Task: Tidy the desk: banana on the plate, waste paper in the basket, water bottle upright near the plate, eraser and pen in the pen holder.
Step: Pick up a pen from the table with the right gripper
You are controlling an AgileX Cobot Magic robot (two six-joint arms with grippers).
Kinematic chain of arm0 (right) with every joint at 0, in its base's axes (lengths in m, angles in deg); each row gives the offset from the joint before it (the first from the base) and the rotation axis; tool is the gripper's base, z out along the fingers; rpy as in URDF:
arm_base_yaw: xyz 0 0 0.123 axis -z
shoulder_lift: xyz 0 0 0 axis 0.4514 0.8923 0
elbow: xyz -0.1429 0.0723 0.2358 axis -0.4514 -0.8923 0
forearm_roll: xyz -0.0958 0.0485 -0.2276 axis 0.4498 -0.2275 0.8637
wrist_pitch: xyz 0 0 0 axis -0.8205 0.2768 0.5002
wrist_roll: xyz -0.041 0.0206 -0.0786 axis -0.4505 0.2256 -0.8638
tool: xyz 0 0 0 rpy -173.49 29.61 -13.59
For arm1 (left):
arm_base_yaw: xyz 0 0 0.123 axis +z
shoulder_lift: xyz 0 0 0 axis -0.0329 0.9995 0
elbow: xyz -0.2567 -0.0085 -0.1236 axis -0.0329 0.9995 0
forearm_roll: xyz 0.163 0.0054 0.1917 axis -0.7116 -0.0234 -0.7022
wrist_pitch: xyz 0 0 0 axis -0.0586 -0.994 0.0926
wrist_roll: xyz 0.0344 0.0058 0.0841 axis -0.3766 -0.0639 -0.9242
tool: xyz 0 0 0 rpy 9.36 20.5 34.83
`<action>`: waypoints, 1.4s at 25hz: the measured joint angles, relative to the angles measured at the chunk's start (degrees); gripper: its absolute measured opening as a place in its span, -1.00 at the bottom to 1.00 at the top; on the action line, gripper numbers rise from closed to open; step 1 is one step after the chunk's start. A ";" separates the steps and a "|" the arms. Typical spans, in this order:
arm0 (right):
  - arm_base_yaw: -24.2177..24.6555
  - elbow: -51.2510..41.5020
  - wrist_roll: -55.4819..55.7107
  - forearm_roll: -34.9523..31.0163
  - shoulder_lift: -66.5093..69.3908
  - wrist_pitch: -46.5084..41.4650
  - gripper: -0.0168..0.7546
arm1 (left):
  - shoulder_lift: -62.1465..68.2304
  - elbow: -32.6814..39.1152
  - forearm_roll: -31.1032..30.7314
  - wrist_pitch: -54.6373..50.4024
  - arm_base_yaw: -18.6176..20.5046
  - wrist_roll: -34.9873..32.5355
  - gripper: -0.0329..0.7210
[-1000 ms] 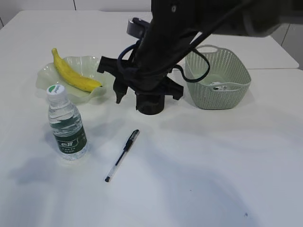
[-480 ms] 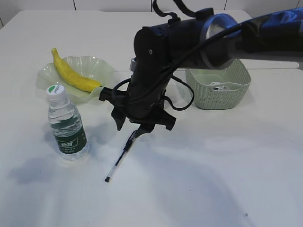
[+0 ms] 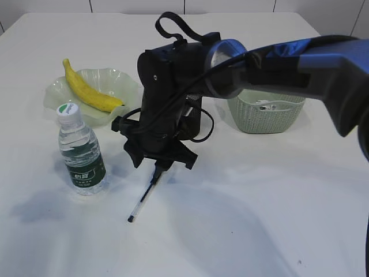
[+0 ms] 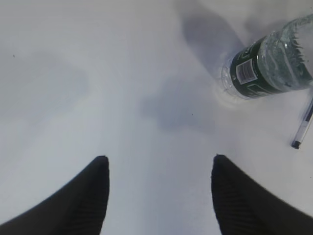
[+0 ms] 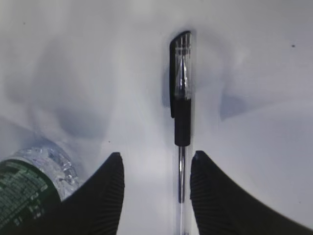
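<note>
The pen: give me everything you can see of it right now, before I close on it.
The pen is a clear-barrelled ballpoint with a black cap and black grip section, plastic by the look of it. It lies flat on the white table, capped, slanting toward the water bottle but apart from it. The right gripper hangs right over it, open, the barrel running between the fingers, nearer one of them; whether that finger touches it I cannot tell.
</note>
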 joint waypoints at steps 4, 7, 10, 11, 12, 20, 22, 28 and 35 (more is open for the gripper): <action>0.00 4.68 2.07 2.89 2.29 -3.77 -0.09 | 0.00 0.00 0.00 0.25 0.00 0.00 0.32; 0.00 5.79 2.71 4.01 3.28 -5.73 -0.09 | 0.00 0.00 0.00 0.38 0.00 0.00 0.32; 0.00 5.88 2.80 4.11 4.35 -6.43 -0.09 | 0.00 0.00 0.00 0.38 0.00 0.00 0.32; 0.00 5.88 2.80 4.11 4.78 -6.70 -0.09 | 0.00 0.00 0.00 0.38 0.00 0.00 0.32; 0.00 5.88 2.92 4.01 5.21 -6.79 -0.09 | 0.00 0.00 0.00 0.38 0.00 0.00 0.32; 0.00 5.88 2.92 3.91 6.19 -6.84 -0.09 | 0.00 0.00 0.00 0.51 0.00 0.00 0.32; 0.00 5.88 2.92 3.91 6.31 -6.84 -0.09 | 0.00 0.00 0.00 0.61 0.00 0.00 0.32; 0.00 5.88 2.92 3.91 6.66 -6.84 -0.09 | 0.00 0.00 0.00 1.16 0.00 0.00 0.32; 0.00 5.88 2.92 3.91 6.77 -6.84 -0.09 | 0.00 0.00 0.00 1.66 0.00 0.00 0.32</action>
